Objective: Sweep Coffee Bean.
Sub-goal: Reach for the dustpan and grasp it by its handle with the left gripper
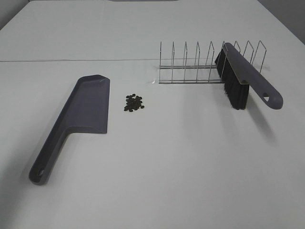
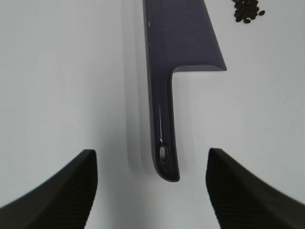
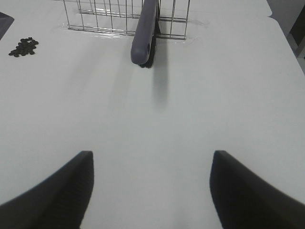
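**Beans lie loose between dustpan and rack**

The coffee bean (image 1: 134, 102) cluster sits in a small dark heap on the white table (image 1: 190, 162), just right of the dustpan (image 1: 81, 114) and apart from it. The grey dustpan lies flat, its handle pointing near and left. Farther right, a wire rack (image 1: 190, 67) holds the brush (image 1: 243, 78) at its right end, bristles down, handle jutting toward the near right. The left gripper (image 2: 150, 191) hangs open short of the dustpan's handle end, holding nothing. The right gripper (image 3: 151, 191) is likewise spread and empty, well short of the brush handle.
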